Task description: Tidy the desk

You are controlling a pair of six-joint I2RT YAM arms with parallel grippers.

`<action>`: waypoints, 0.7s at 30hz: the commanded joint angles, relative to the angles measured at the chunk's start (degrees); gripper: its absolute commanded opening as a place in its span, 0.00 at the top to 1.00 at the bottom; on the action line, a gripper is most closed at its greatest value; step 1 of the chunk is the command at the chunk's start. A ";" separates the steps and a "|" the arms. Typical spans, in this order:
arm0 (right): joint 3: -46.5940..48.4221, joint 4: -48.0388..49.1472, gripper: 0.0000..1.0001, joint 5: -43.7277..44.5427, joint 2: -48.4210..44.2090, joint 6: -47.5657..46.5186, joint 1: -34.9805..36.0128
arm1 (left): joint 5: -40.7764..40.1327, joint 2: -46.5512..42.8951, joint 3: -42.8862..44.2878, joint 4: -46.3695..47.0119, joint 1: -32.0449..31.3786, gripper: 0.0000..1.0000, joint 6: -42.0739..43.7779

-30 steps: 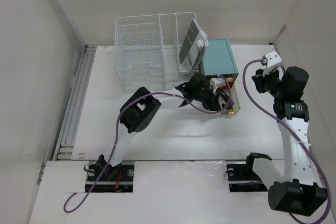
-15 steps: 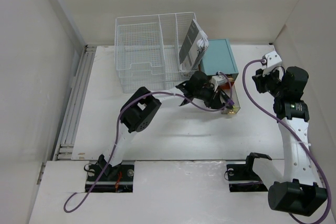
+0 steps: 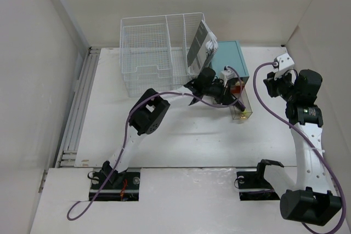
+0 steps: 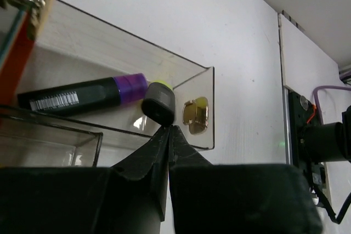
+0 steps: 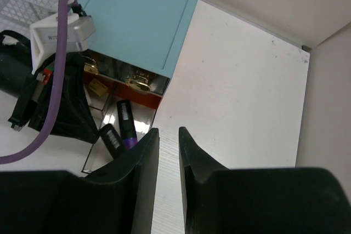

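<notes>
The desk (image 3: 181,135) is a matte white tabletop with a ribbed rail (image 3: 77,108) along its left edge. A clear drawer (image 4: 197,80) with a gold knob (image 4: 194,114) stands pulled out from the teal drawer box (image 3: 227,58). In it lie a black marker with a purple band (image 4: 82,94) and a second dark marker with a yellow-green end (image 4: 159,102). My left gripper (image 4: 169,130) is shut and empty, its tips at the drawer's left side wall, close to the second marker. My right gripper (image 5: 169,132) hovers over bare desk right of the drawer, slightly open, holding nothing.
A white wire-mesh organizer (image 3: 153,53) stands at the back, a patterned booklet (image 3: 200,47) leaning in its right compartment. The teal box (image 5: 142,20) sits right beside it. Walls close in on both sides; the left arm's purple cable (image 3: 181,98) arcs over the desk.
My left wrist has swung back toward the teal box, uncovering more of the clear drawer and the markers in it. The right arm has not moved.
</notes>
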 commanded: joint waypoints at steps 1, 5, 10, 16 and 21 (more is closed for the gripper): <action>0.20 1.78 0.73 0.32 -0.08 -0.14 -0.33 | 0.43 -0.16 5.87 1.55 0.47 1.00 -1.07; 0.20 1.78 0.73 -0.21 -0.08 -0.14 -0.33 | -0.10 0.46 7.73 1.54 0.99 1.00 -1.07; 0.20 1.78 0.73 -0.21 -0.08 -0.66 -0.33 | -0.10 -0.94 6.95 1.01 1.61 1.00 -1.07; 0.72 -1.64 0.61 -2.14 -0.08 -6.00 -1.39 | -5.51 -15.77 -9.64 2.42 1.61 1.00 3.23; 2.04 -11.62 1.00 -15.54 -1.58 -19.26 -1.39 | -26.26 -31.08 -27.83 1.09 -3.04 0.60 10.01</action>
